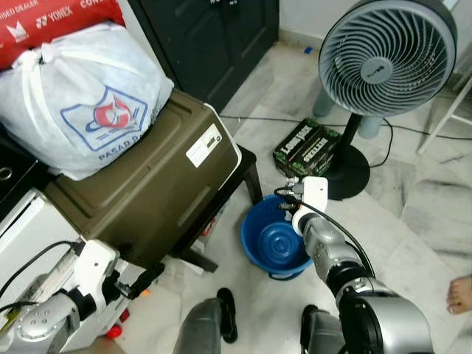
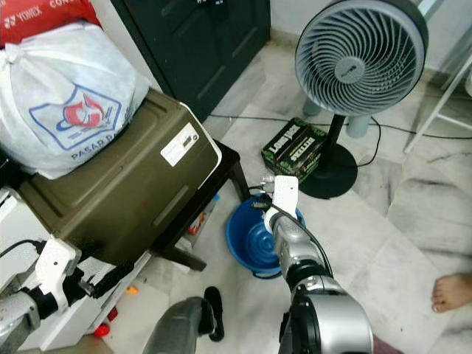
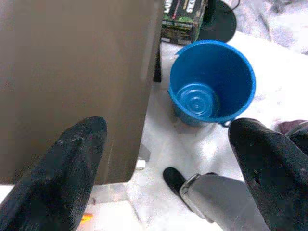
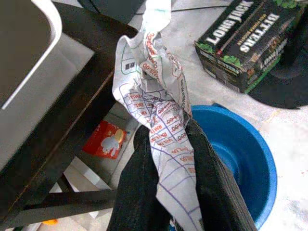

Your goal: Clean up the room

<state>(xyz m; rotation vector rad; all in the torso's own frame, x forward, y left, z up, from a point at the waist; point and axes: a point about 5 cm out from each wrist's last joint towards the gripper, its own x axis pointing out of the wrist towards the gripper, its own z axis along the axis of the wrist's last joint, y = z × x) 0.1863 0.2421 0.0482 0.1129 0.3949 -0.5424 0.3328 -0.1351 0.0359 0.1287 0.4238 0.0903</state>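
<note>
- right gripper (image 4: 166,159) clenched on a crumpled printed paper (image 4: 154,91), pinched near one end, both black fingers (image 4: 137,192) pressing its sides
- paper is held above the blue bucket (image 1: 274,243), near the bucket's rim on the side toward the dark wooden stool (image 1: 221,199); in the head views the gripper (image 1: 293,200) sits just over the rim
- handling: thin sheet, very light, soft, crushes and springs back, no stiffness; free end flops; not fragile, not slippery; the pinch at the bunched waist where it is now looks secure enough, judged from the wrist view
- long axis: the wad is twisted into a long strip running along the fingers' direction, free end pointing away from the wrist, out past the fingertips toward the stool
- left gripper (image 3: 163,159) spread wide, holding nothing, low beside the olive-brown case (image 1: 147,184), its fingers framing the bucket from a distance
- bucket looks empty inside, ribbed bottom visible
- nearby: white plastic bag (image 1: 81,96) on top of the case, green-black carton (image 1: 306,147) by the base of the standing fan (image 1: 383,59), a person's bare foot (image 1: 461,295) on the marble floor
</note>
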